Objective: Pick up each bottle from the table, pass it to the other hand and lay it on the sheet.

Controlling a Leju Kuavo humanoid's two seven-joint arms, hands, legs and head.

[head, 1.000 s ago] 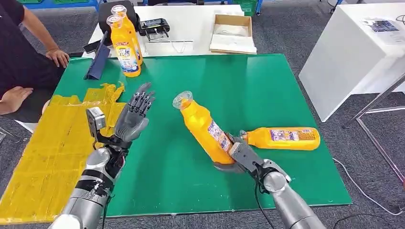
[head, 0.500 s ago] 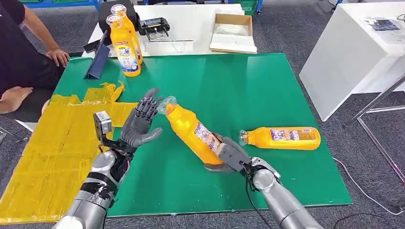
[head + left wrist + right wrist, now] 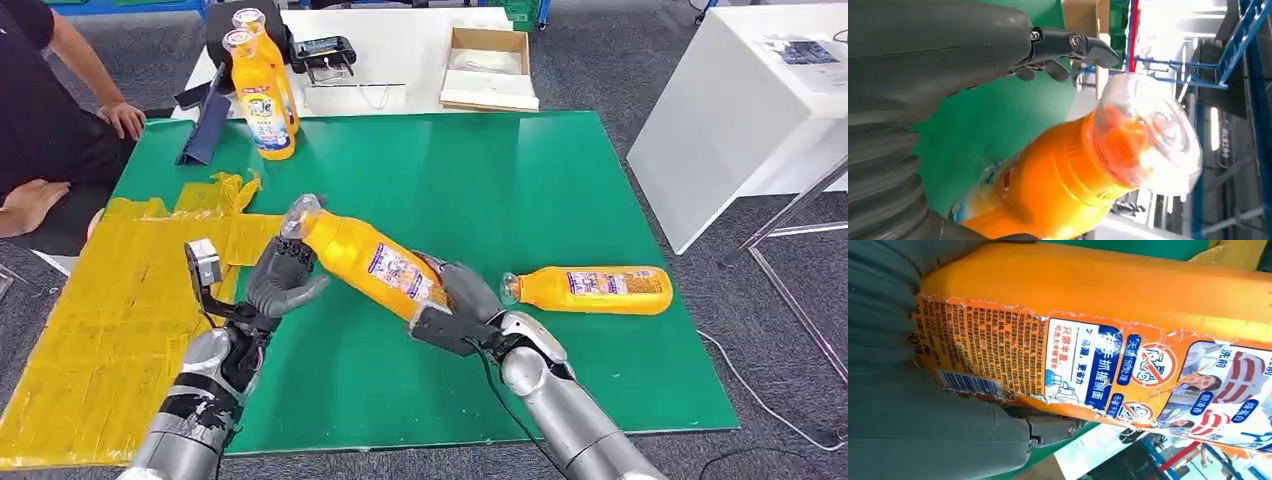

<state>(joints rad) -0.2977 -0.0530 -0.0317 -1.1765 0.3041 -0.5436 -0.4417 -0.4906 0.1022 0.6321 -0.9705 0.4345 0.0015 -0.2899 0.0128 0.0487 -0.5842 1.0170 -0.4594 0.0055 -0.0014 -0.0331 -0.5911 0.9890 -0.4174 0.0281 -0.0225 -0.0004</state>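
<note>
head: right hand (image 3: 452, 312) grips orange bottle (image 3: 368, 262) by its base, frame centre, tilted, cap toward left hand (image 3: 280, 280), whose fingers are open at the neck; hold uncertain | left wrist: fingers (image 3: 1068, 45) apart above cap | right wrist: hand wraps labelled bottle (image 3: 1108, 315)

Right arm reaching in from below right, forearm angled up and to the left over the table, right hand (image 3: 455, 310) wrapped around the lower body of the orange bottle (image 3: 370, 262) and holding it tilted above the surface. Left arm raised from below left, left hand (image 3: 282, 278) up at the bottle's neck, thumb and fingers (image 3: 1068, 45) spread on either side, contact not clear.
</note>
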